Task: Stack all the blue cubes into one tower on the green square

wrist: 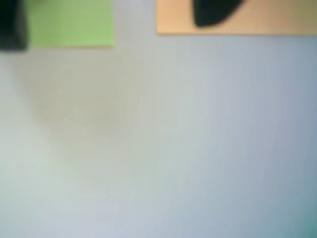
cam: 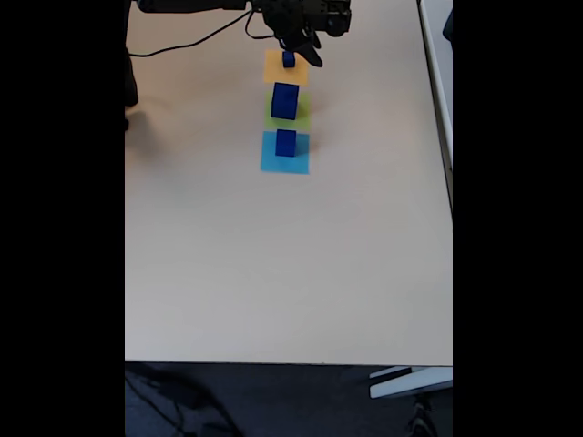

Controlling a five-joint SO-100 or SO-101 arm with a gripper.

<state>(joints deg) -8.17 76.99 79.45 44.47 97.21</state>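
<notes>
We're hovering our black claw (cam: 310, 53), state unclear, by the small navy-blue cube (cam: 289, 60) on the orange-yellow paper square (cam: 285, 69), but next we'd grab the medium cube.

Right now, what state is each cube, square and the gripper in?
Small cube: on the orange square, unstacked.
Large cube: on the green square, nothing on top.
Medium cube: on the light-blue square, unstacked.
Gripper: above the small cube; open or shut unclear.

Office or lab: plain beige table (cam: 273, 273), cable (cam: 182, 44), dark floor (cam: 273, 401).
</notes>
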